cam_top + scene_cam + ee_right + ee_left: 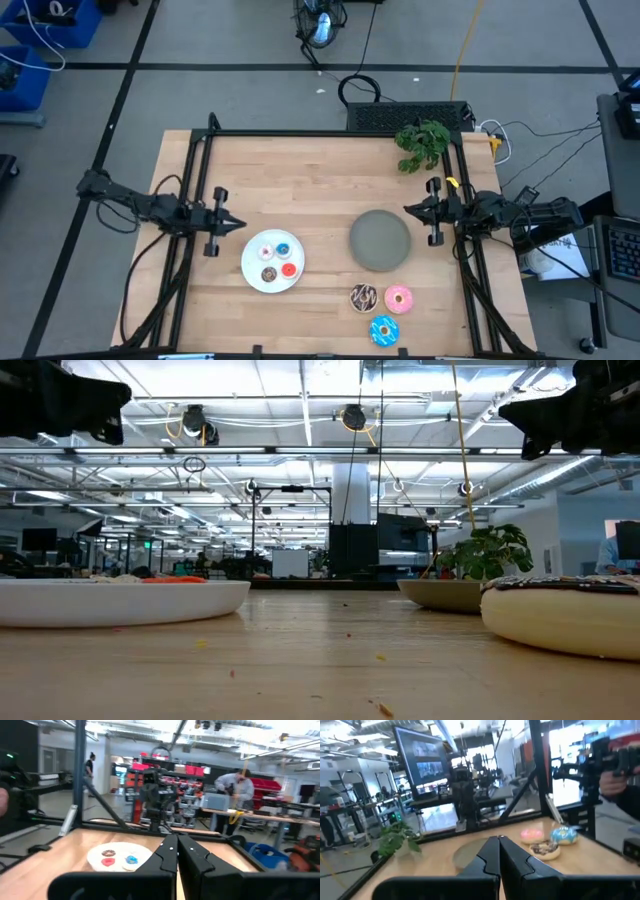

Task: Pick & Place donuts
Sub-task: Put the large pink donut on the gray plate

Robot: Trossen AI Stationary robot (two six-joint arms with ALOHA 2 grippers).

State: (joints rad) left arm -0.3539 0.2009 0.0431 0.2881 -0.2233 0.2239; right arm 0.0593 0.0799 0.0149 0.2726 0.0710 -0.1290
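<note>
On the counter [320,170] we're seeing four tiny donuts [274,259] on the white plate [252,275], three larger donuts [384,309] waiting beside the bare grey plate [380,240], both grippers' fingers [492,855] together, idling at the sides.

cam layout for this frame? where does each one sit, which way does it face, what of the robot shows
High: overhead, straight down; both arms, left gripper, right gripper, white plate, grey plate.
Low: table height, level across; arms at the top corners, white plate left.
Left wrist: faces across the table past shut fingers to the larger donuts.
Right wrist: faces opposite, past shut fingers to the white plate.
Shared: the wrist views face each other.
</note>
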